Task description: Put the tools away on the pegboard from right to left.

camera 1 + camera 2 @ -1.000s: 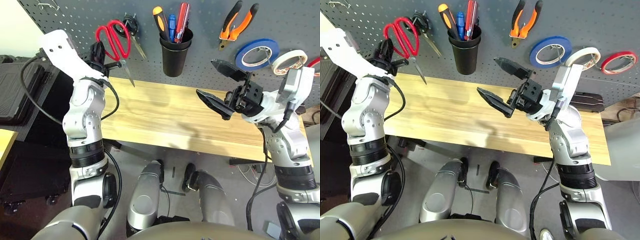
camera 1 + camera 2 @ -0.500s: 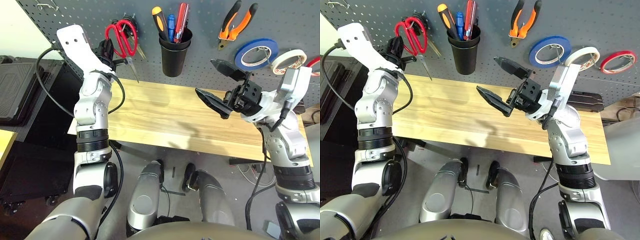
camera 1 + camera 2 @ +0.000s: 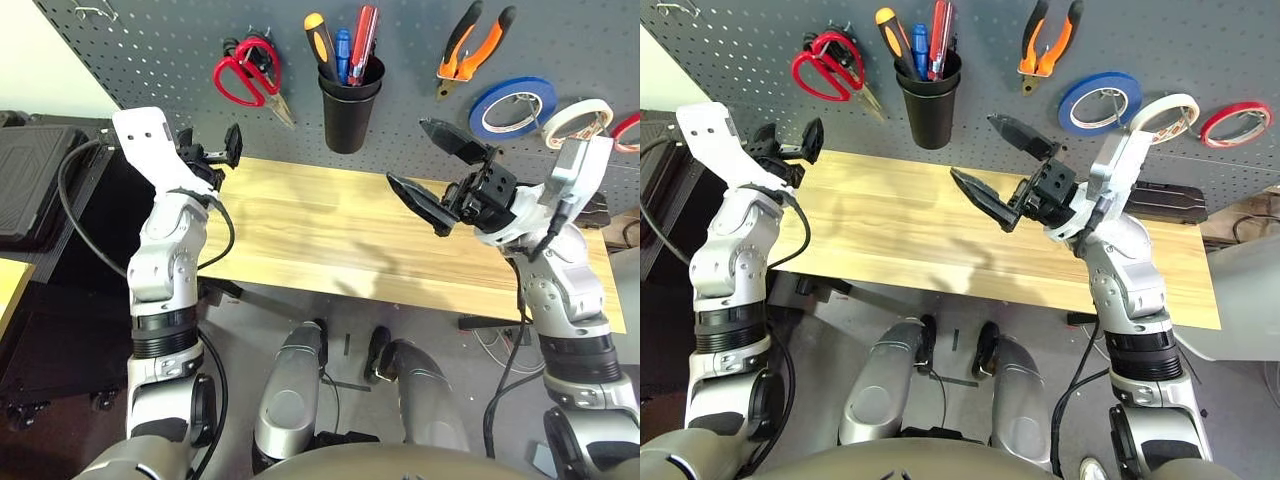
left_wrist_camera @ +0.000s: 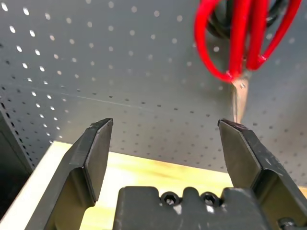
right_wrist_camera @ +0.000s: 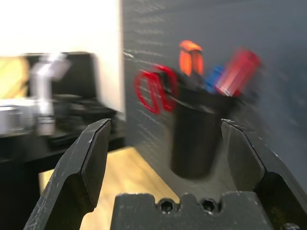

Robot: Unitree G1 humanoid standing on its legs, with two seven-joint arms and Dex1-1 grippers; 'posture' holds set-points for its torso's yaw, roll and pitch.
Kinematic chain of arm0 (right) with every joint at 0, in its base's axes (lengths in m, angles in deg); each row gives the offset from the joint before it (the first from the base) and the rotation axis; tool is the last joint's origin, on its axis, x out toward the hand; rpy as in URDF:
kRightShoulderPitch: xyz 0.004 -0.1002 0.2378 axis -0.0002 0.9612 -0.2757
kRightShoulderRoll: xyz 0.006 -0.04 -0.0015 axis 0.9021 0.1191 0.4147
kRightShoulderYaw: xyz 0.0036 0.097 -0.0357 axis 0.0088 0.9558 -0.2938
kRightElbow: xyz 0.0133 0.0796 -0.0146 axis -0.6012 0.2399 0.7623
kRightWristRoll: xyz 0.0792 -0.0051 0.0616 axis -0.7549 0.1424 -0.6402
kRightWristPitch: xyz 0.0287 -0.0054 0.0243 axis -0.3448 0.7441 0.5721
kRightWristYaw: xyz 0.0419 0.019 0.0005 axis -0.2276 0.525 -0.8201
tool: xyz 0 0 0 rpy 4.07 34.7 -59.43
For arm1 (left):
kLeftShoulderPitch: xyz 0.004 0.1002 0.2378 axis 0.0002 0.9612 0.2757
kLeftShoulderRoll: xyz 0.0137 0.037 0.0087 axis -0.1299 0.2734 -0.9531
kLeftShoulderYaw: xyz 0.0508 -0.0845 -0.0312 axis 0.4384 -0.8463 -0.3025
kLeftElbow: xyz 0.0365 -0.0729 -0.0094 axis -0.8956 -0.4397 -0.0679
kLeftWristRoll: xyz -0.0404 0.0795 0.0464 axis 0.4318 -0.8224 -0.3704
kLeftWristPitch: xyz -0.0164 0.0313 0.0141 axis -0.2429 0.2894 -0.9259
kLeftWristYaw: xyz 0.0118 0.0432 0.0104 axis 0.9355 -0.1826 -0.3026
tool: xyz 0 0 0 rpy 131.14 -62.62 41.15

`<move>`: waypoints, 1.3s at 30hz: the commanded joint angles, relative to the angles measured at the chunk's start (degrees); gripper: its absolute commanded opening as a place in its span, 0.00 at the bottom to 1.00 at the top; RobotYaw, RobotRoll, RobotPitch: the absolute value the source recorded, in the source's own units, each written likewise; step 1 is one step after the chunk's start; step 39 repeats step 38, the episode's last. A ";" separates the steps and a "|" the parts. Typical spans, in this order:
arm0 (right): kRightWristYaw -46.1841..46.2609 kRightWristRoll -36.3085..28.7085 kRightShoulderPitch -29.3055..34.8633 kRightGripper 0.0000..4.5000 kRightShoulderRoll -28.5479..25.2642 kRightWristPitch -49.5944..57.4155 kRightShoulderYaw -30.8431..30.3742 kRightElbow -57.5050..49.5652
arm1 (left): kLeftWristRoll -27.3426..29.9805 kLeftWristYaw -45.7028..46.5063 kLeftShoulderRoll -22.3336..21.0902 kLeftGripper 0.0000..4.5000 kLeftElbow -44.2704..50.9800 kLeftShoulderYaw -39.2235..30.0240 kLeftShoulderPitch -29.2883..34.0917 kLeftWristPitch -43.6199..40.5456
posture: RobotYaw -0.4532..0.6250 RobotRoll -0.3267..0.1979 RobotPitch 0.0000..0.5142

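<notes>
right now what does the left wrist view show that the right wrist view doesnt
Left wrist view alone: the left gripper, open, and a close view of the red-handled scissors hanging blade down.

Right wrist view alone: the right gripper, open, the black cup holder with its tools, and dark furniture beside the board.

Both: the red scissors on the pegboard above the wooden table.

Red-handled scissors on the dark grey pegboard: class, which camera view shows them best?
The left eye view: the red-handled scissors hang whole on the dark grey pegboard. The right eye view matches. The left wrist view crops the handles; the right wrist view blurs them.
</notes>
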 commanded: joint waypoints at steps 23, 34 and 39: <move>32.68 17.01 2.91 1.00 2.54 -21.86 16.47 30.89 | -0.59 -15.96 -3.14 0.99 -22.78 -4.21 6.79 32.67 | 0.54 0.62 0.30; 34.30 16.51 2.51 1.00 0.80 -25.40 18.68 35.55 | 0.21 -17.65 -3.24 0.99 -28.44 -4.49 5.24 35.26 | 0.51 0.62 0.28; 34.13 16.46 2.08 1.00 0.64 -25.60 18.49 36.10 | 0.04 -17.05 -3.38 0.99 -29.30 -4.60 4.81 35.04 | 0.51 0.62 0.29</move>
